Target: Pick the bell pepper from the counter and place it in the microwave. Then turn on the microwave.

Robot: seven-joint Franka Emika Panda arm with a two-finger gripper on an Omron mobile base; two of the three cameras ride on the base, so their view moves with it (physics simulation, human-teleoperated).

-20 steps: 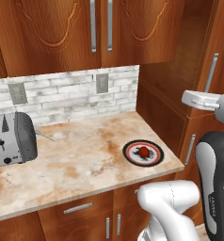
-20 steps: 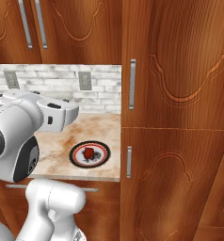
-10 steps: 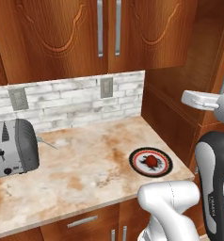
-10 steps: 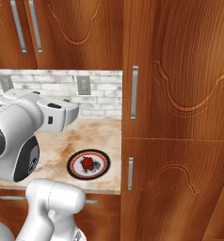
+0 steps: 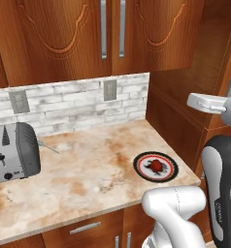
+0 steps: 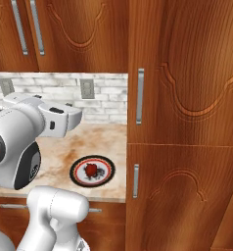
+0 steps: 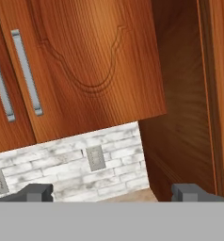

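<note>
The claw stood spread wide and empty, its two dark fingertips far apart at the bottom of the hand view, aimed at the upper cabinets and the white brick backsplash rather than down at the table. It hung high at the right of the scene, well apart from the bell pepper, which sat on the red-rimmed plate near the table's right end, beside the tall wooden cabinet.

Over the past second the whole picture had shifted in both base views: plate and pepper slid lower and nearer, and the silver toaster at the far left came fuller into view. That read as the base driving in toward the table, not as anything on the table moving; the pepper kept its place on the plate and the arm held its raised pose.

For the task, this looked like the approach only. The pick had not begun, and the claw would need to tip downward and descend over the pepper before closing. The microwave's whereabouts could not be told from here.
</note>
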